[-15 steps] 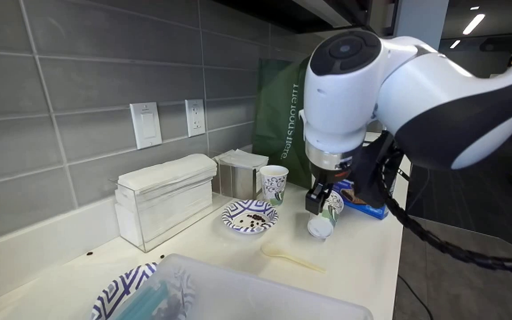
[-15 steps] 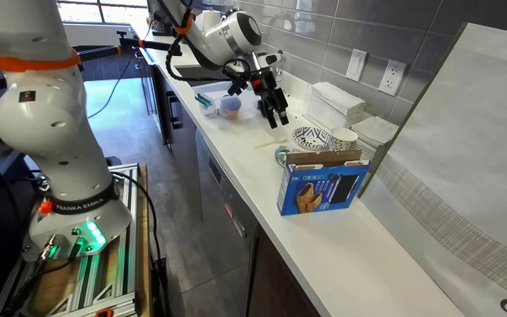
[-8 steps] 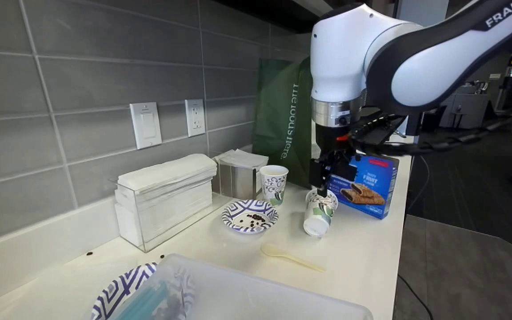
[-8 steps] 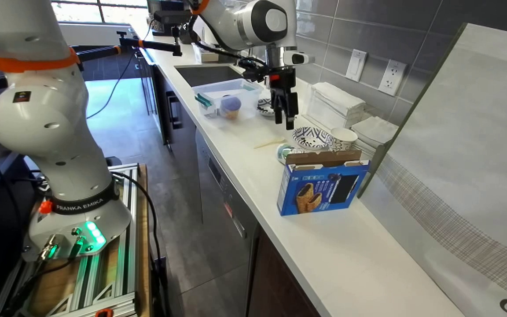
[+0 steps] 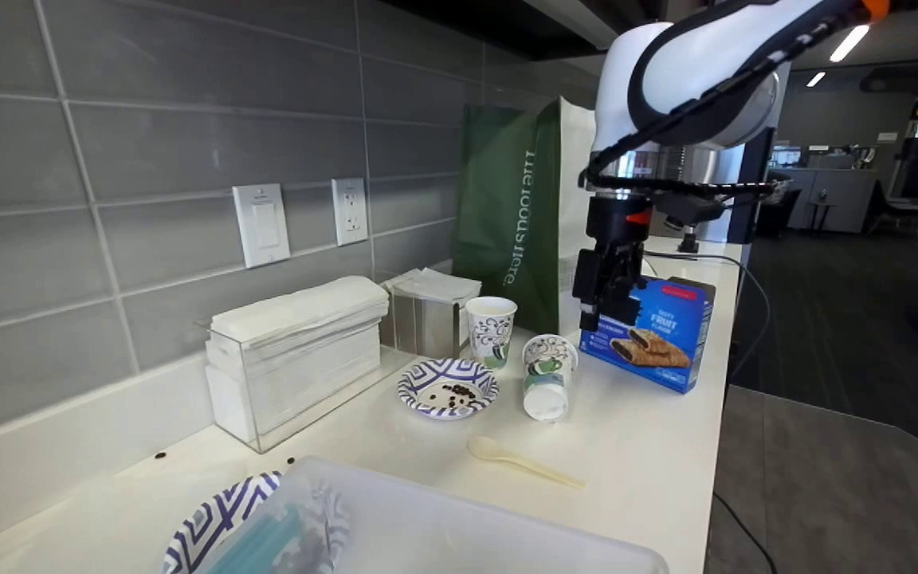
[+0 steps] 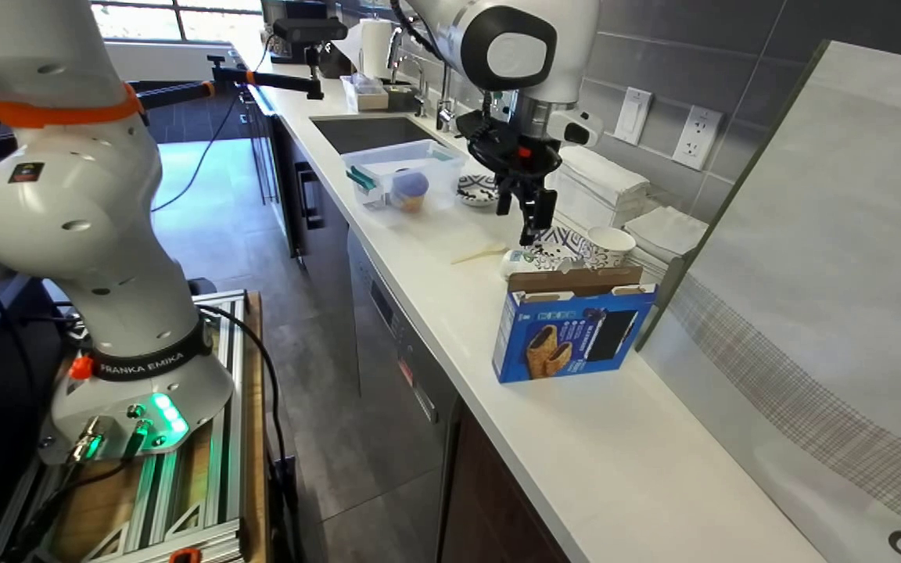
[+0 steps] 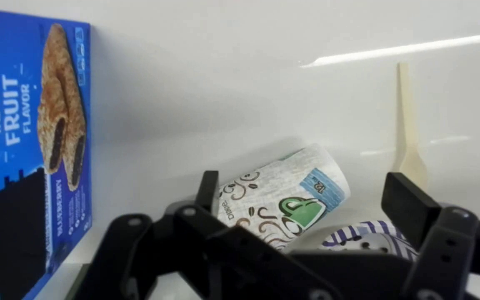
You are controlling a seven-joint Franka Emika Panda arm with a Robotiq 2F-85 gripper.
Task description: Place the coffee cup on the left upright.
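Found on its side: coffee cup on the counter, nothing held

Clock positions were read outward from the cup, in an exterior view. The cup lay on its side, its mouth toward 12 o'clock and its base toward 6. In the wrist view the base pointed to 2 o'clock, and the printed wall bore a green cup motif and a blue patch.

The gripper was suspended above the counter, between 1 and 2 o'clock. Its jaws stood wide apart and had hold of nothing. In the wrist view the cup appeared between the fingers; both exterior views showed the fingertips above it, clear.

A blue snack box stood near, at 2 o'clock. Another paper cup stood upright near 10 o'clock. At 9 o'clock sat a patterned bowl holding small dark pieces. A pale spoon lay between 6 and 7 o'clock. Further out, a translucent bin occupied 7 o'clock, with a patterned dish partly showing through its wall at 8 o'clock. A stack of folded napkins stood between 9 and 10 o'clock, and a green paper bag between 11 and 12, near the tiled wall.
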